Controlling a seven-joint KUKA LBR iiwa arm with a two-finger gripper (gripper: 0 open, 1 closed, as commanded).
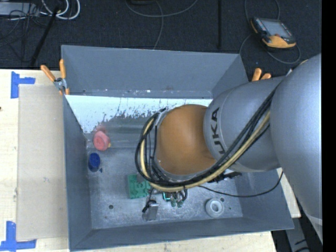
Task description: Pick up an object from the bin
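1. Before any closing is attempted, the pincer (151, 209) should be centred over the green block (137, 186) and lowered straight, so neighbours aren't nudged.
2. Block is seen just beside the pincer, twd the bin's (76, 182) left wall; white ring (214, 207), pink piece (101, 139) & blue piece (94, 162) lie further off.
3. Pincer state can't be told: it's tucked under the arm's orange cover (181, 138).

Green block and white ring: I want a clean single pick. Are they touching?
Apart. The camera view shows bare bin floor between the green block and the white ring.
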